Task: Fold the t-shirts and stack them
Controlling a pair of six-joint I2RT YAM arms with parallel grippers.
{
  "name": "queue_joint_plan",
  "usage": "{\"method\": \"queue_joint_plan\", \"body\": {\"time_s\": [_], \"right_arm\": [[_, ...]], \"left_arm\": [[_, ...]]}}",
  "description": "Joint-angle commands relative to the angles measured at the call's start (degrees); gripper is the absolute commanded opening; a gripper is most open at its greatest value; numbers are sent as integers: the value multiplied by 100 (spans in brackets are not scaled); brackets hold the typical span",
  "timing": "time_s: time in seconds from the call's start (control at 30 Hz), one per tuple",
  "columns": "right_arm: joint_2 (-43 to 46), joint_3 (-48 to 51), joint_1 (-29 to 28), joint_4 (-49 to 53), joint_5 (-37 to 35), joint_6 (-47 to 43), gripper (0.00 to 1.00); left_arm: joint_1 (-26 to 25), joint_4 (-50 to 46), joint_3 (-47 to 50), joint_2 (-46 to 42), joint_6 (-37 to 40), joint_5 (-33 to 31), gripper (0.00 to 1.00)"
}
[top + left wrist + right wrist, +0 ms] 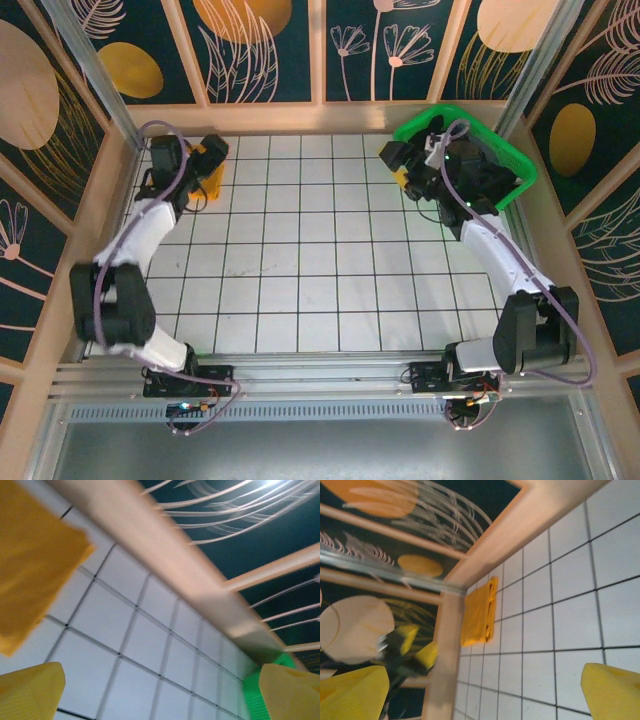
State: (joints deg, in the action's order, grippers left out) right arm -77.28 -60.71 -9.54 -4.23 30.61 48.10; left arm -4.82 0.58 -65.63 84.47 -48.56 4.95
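Observation:
The orange-yellow t-shirt [213, 172] lies folded in the table's far-left corner, against the wooden border. My left gripper [212, 148] is moving high above it, open; in the left wrist view the t-shirt [30, 565] sits up and to the left of the gripper [160, 695], whose yellow fingers [27, 690] hold nothing. My right gripper [402, 165] is at the far right by the green basket [510, 160], open and empty [480, 695], with the folded t-shirt [480, 612] far across the table. Dark shapes fill the basket; I cannot tell black t-shirts from the arm.
A raised wooden border [320, 118] runs around the white gridded table [320, 270]. The basket's green corner [257, 690] shows in the left wrist view. The left gripper's yellow fingers [412, 647] appear in the right wrist view, beside the corner post.

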Motion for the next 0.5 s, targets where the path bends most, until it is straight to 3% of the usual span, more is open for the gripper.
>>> {"method": "queue_joint_plan", "body": {"time_s": [0.0, 0.07, 0.1, 0.17, 0.2, 0.3, 0.37, 0.47], "right_arm": [[551, -761, 94, 942, -1753, -847, 99], [639, -932, 59, 1596, -2883, -1269, 99], [715, -824, 48, 1674, -3295, -1454, 99], [1019, -11, 53, 1107, -3933, -2234, 99], [1172, 422, 38, 837, -4370, -2522, 99], [1569, 2182, 54, -275, -5528, -3642, 99], [1711, 2955, 235, -868, -5375, -3999, 99], [1624, 3817, 292, -2116, -5488, -4241, 99]], "left_arm": [[-655, -319, 575, -1083, -341, -3109, 99], [-1123, -576, 1167, -1604, 80, -4840, 99], [-1180, -468, 1497, -1811, 584, -5157, 99], [-1187, 380, 2494, -2303, 2528, -5137, 99], [-1181, 680, 2932, -2493, 2974, -5131, 99], [-1169, 1994, 4530, -3238, 3527, -4645, 99], [-1160, 3221, 5550, -3654, 3803, -4173, 99], [-976, 4216, 6038, -3466, 3720, -4227, 99]]}}
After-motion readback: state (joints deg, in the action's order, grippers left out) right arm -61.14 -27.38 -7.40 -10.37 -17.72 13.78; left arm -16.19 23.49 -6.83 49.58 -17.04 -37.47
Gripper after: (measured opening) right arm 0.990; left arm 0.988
